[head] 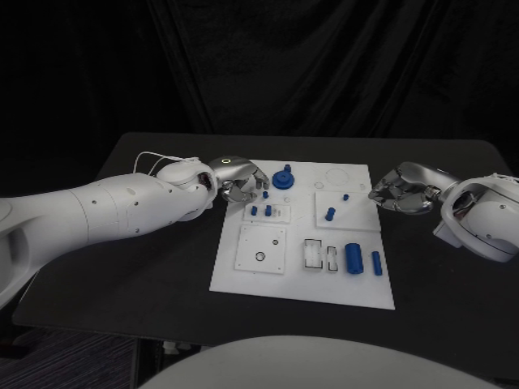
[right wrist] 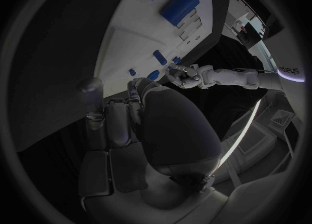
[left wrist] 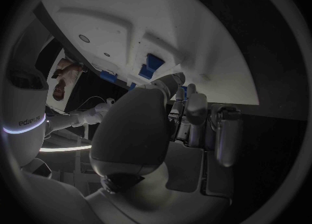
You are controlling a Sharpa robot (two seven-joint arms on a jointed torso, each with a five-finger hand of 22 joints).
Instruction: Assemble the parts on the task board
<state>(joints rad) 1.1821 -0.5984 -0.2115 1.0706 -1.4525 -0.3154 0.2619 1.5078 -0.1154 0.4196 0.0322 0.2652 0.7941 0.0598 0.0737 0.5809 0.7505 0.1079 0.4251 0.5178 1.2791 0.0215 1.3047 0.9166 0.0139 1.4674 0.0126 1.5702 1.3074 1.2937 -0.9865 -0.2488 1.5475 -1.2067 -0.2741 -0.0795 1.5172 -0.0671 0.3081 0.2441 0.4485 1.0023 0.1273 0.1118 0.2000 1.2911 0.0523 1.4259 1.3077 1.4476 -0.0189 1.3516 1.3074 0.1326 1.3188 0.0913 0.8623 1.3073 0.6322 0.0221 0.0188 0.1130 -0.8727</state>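
Note:
The white task board (head: 285,279) lies in the middle of the black table. My left hand (head: 238,180) hovers over its far left corner with its fingers bent down and apart, holding nothing; a small blue peg (head: 265,195) stands just by the fingertips. A round blue knob (head: 284,178) sits to that hand's right. Two short pegs (head: 261,211) stand in a block nearer me. My right hand (head: 402,190) is off the board's right edge, fingers curled in on nothing. A thick blue cylinder (head: 353,257) and a thin one (head: 376,262) lie near the front right.
More blue pegs (head: 330,214) stand on the square plate at the board's right middle. A square plate with a round hole (head: 261,248) and empty slots (head: 312,254) fill the front half. Bare black table (head: 154,267) lies on both sides.

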